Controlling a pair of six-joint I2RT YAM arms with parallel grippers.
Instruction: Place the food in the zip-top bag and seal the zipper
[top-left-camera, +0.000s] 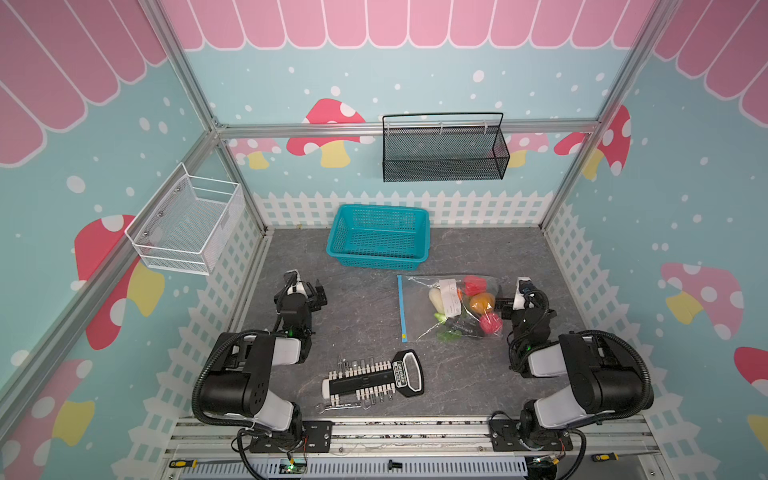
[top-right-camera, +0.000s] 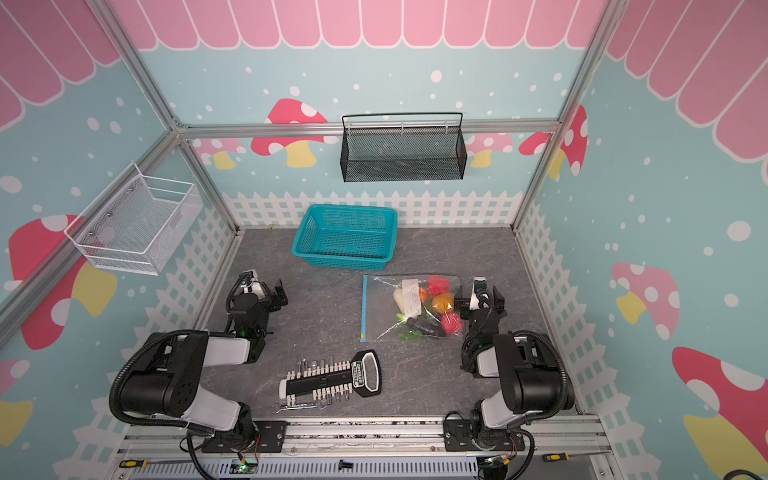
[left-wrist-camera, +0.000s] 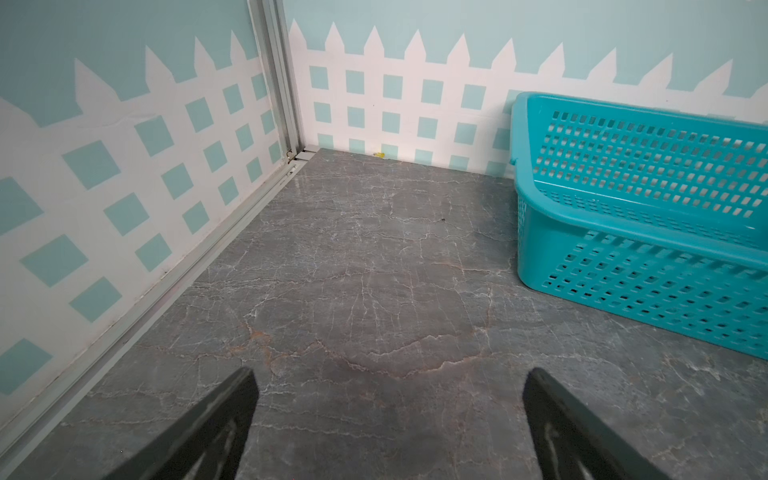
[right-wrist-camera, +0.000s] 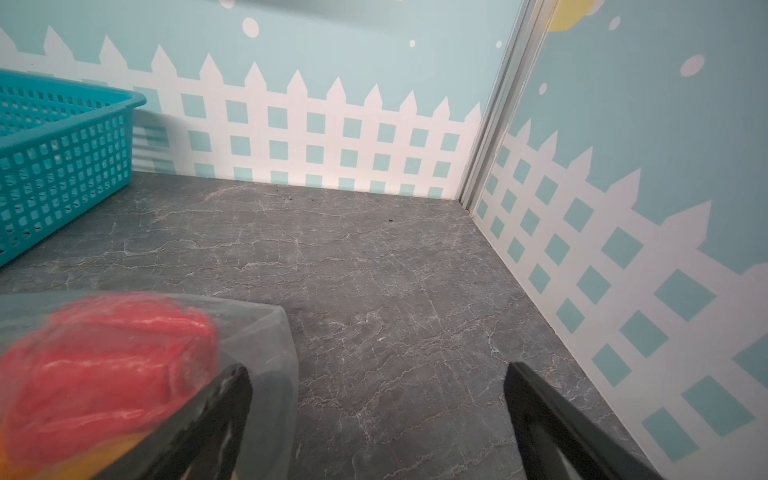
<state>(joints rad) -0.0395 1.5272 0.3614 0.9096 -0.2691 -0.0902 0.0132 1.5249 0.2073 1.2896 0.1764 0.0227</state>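
Note:
The zip-top bag (top-left-camera: 419, 305) (top-right-camera: 382, 305) lies flat on the grey table, right of centre. The food (top-left-camera: 482, 302) (top-right-camera: 442, 302) is bunched inside it at its right end: red, orange, pink, white, green and dark purple pieces. Its blue zipper (top-left-camera: 401, 307) (top-right-camera: 364, 307) runs along the bag's left edge, with a yellow tab at the near end. My right gripper (top-left-camera: 521, 300) (right-wrist-camera: 376, 370) stands open just right of the bag, one finger (right-wrist-camera: 224, 399) over the bag's corner beside the red piece (right-wrist-camera: 104, 365). Far left of the bag, my left gripper (top-left-camera: 301, 293) (left-wrist-camera: 390, 378) is open and empty.
A teal lattice basket (top-left-camera: 376, 254) (left-wrist-camera: 623, 266) (right-wrist-camera: 62, 166) stands at the back, behind the bag. A key-shaped bit holder (top-left-camera: 374, 378) and a wrench (top-left-camera: 338, 408) lie near the front edge. A black mesh basket (top-left-camera: 444, 149) and a white one (top-left-camera: 187, 224) hang on the walls.

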